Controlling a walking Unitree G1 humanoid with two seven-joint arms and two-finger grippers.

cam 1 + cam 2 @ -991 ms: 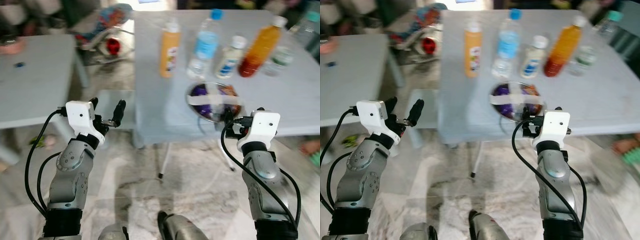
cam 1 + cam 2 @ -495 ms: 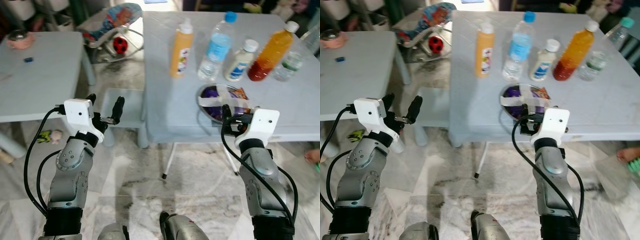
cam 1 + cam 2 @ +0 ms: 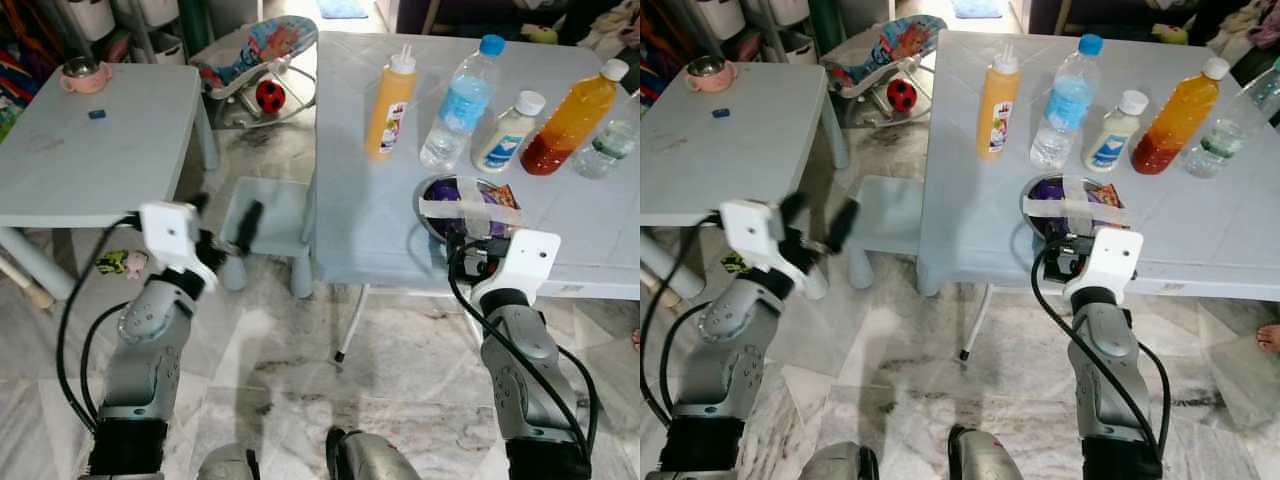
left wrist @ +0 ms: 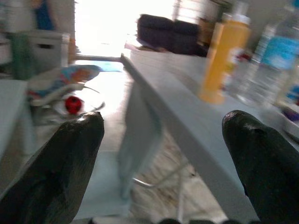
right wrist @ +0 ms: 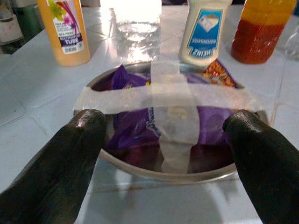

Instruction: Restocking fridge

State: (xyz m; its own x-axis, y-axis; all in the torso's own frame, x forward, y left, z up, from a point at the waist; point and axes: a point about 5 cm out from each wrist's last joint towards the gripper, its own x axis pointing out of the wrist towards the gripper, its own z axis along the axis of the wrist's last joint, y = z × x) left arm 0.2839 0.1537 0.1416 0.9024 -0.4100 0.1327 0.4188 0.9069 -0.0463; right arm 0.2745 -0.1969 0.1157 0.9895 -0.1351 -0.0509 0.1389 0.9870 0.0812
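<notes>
Now, the left gripper (image 3: 222, 219) hangs over the floor between the small table (image 3: 90, 150) and the big table (image 3: 380, 215), its fingers wide apart and holding nothing. Just ahead of it is a little stool (image 3: 275, 215). On the big table a row of bottles stands upright, with long axes vertical and caps up: an orange squeeze bottle (image 3: 389, 92), a water bottle (image 3: 457, 103), a white mayonnaise bottle (image 3: 508, 132) and an orange juice bottle (image 3: 573, 120). Nearer the front edge sits a metal bowl (image 5: 140, 170) with purple snack packets (image 5: 131, 123) inside, closed by two crossed strips of tape (image 5: 170, 100). The right gripper (image 5: 168, 154) is at this bowl's near rim, fingers spread wide, one on each side, grasping nothing.
</notes>
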